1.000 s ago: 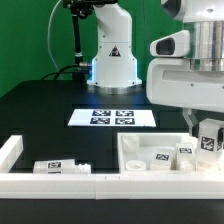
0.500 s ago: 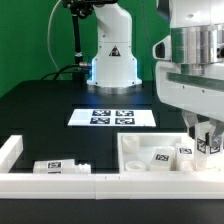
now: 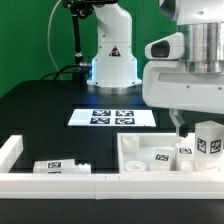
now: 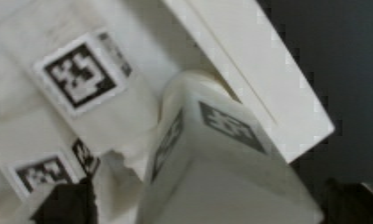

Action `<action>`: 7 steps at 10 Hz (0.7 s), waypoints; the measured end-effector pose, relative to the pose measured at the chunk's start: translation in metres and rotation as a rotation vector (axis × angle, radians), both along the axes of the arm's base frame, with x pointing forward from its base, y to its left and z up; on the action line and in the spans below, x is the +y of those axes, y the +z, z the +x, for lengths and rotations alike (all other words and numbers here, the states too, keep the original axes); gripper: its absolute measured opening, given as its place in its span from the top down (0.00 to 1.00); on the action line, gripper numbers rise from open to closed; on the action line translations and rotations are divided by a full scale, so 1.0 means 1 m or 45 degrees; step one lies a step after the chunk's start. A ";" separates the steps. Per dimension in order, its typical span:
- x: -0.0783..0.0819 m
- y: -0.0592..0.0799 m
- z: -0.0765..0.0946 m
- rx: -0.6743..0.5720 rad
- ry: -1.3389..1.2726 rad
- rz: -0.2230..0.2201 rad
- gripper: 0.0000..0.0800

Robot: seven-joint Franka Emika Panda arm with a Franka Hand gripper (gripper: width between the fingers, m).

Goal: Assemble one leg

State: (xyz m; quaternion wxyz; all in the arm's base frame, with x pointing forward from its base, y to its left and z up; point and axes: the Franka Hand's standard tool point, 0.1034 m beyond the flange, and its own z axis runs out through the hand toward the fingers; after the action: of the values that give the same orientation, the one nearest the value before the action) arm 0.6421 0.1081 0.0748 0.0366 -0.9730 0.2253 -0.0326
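Note:
My gripper [image 3: 204,128] is at the exterior view's right, over the large white tray-shaped part [image 3: 133,146]. It is open over a leg [image 3: 208,143], a small white peg with a black-and-white tag, standing upright in the tray's right side. In the wrist view the leg [image 4: 215,125] fills the middle, between the open dark fingers of the gripper [image 4: 209,200], with other tagged white pieces behind it. A second leg [image 3: 55,166] lies flat at the front left.
Two more tagged white pieces [image 3: 160,155] [image 3: 184,150] lie inside the tray. The marker board [image 3: 113,117] lies behind it. A white rail [image 3: 60,182] runs along the front, with a raised end [image 3: 10,150] at the left. The robot base [image 3: 112,60] stands at the back.
The wrist has turned. The gripper has opened and let go of the leg, which now stands in the tray. The other parts have not moved.

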 end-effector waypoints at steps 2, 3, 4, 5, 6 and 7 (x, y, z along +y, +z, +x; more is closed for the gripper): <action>0.001 -0.001 -0.001 -0.013 0.178 -0.026 0.19; 0.000 -0.001 -0.001 -0.016 0.239 -0.034 0.19; -0.001 -0.001 -0.001 -0.020 0.351 -0.052 0.19; 0.003 -0.001 0.001 -0.050 0.515 -0.093 0.19; 0.014 -0.003 -0.002 -0.072 0.740 -0.145 0.19; 0.017 -0.002 -0.002 -0.080 0.922 -0.174 0.19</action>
State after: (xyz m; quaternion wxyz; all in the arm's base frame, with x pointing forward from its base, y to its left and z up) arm 0.6405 0.1247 0.0723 -0.0125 -0.9885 -0.1375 -0.0625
